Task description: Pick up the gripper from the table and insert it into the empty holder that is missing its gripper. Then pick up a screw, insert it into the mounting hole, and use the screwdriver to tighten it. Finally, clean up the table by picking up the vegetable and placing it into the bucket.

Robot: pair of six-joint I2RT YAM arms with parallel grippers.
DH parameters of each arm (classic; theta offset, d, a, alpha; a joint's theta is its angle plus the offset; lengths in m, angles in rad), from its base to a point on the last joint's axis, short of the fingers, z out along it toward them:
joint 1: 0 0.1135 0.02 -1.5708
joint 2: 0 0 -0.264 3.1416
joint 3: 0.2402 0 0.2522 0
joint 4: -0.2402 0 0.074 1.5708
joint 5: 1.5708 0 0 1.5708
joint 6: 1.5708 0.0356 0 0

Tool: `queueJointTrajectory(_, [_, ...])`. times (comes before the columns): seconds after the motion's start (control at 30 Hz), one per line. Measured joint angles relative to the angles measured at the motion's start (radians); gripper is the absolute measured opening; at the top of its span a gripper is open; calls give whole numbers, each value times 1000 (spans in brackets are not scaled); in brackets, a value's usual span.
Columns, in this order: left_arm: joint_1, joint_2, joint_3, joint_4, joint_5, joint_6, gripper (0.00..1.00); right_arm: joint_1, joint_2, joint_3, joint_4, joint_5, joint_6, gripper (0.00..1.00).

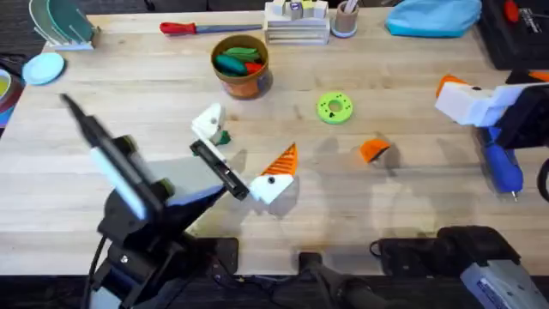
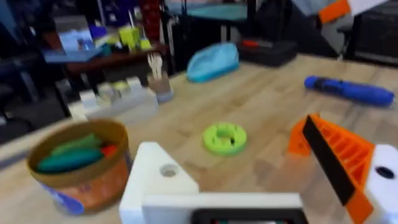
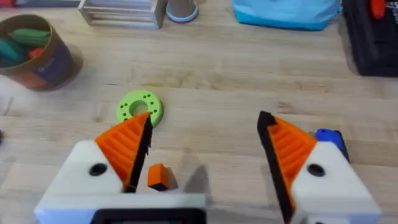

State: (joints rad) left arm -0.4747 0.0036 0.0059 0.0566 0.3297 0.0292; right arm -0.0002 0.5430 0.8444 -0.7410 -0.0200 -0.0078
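My left gripper (image 1: 249,142) is open near the table's middle. One finger is the bare white holder (image 1: 208,123) (image 2: 158,180) with a mounting hole (image 2: 168,170). The other finger carries an orange pad (image 1: 283,160). The loose orange gripper (image 1: 374,151) (image 3: 158,176) lies on the wood to the right. My right gripper (image 1: 459,96) (image 3: 205,118) hovers open at the right, above and apart from it. The blue screwdriver (image 1: 502,167) (image 2: 349,90) lies at the right edge. The bucket (image 1: 241,64) holds green and orange vegetables (image 1: 238,58). The screw is in the green disc.
A green disc (image 1: 334,107) lies between the bucket and the orange gripper. A small green thing (image 1: 223,137) sits beside the holder. Along the back edge are a red-handled screwdriver (image 1: 206,27), a white rack (image 1: 296,21), a cup (image 1: 345,17) and a blue cloth (image 1: 433,17).
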Motion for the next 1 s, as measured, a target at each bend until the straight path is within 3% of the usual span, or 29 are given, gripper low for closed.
queueJointTrajectory(0.13, [0,2,0,-111,8,0,993,0,0,0,0,0,0,991])
queueJointTrajectory(1.0, [0,3,0,-112,11,0,993,0,0,0,0,0,0,991])
